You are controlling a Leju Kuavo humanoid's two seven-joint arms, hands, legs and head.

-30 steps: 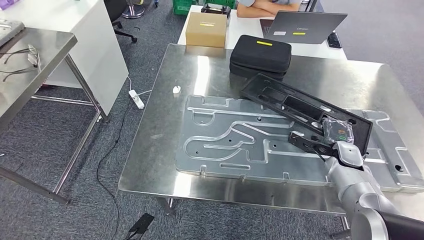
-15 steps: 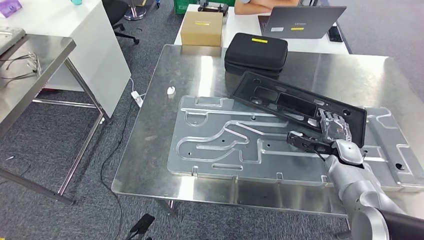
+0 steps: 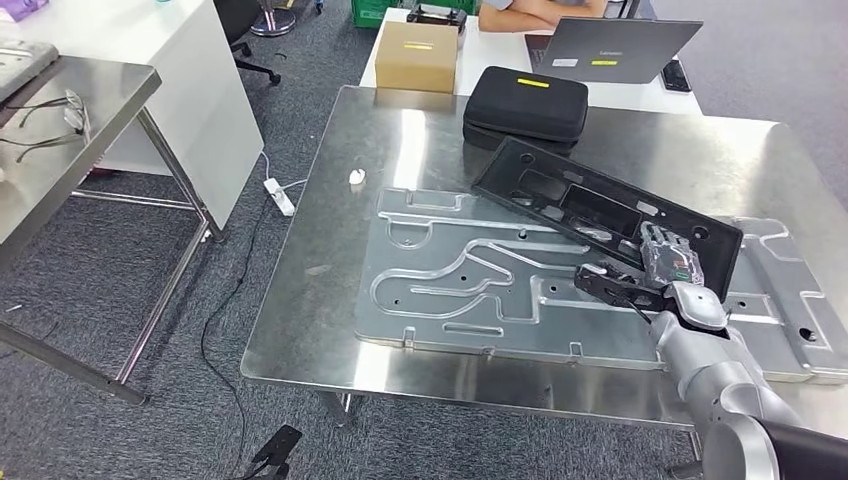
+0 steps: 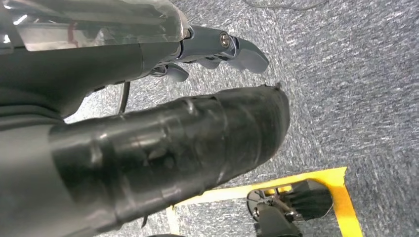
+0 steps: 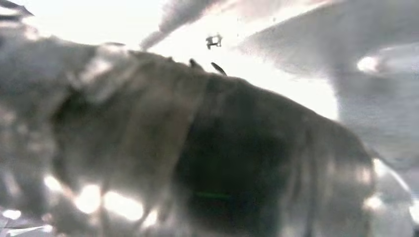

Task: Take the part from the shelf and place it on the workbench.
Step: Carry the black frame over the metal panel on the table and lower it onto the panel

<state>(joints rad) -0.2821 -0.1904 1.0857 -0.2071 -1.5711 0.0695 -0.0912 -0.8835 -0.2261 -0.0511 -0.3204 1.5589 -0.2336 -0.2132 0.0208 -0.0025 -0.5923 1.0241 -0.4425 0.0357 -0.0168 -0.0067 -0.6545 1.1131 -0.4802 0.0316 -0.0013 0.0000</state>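
Part (image 3: 610,212), black frame, tilted over metal plate (image 3: 470,280); my right hand (image 3: 668,262) grips near end. Careless release, it skids off. Left hand (image 4: 217,47) open and empty.

We see a black zip case (image 3: 527,102) near the table's far edge. Beyond it sit a cardboard box (image 3: 416,56) and a laptop (image 3: 612,49).

The part (image 3: 608,203) lies tilted across the plate (image 3: 470,280) on the workbench (image 3: 400,140) (case (image 3: 527,102) behind).
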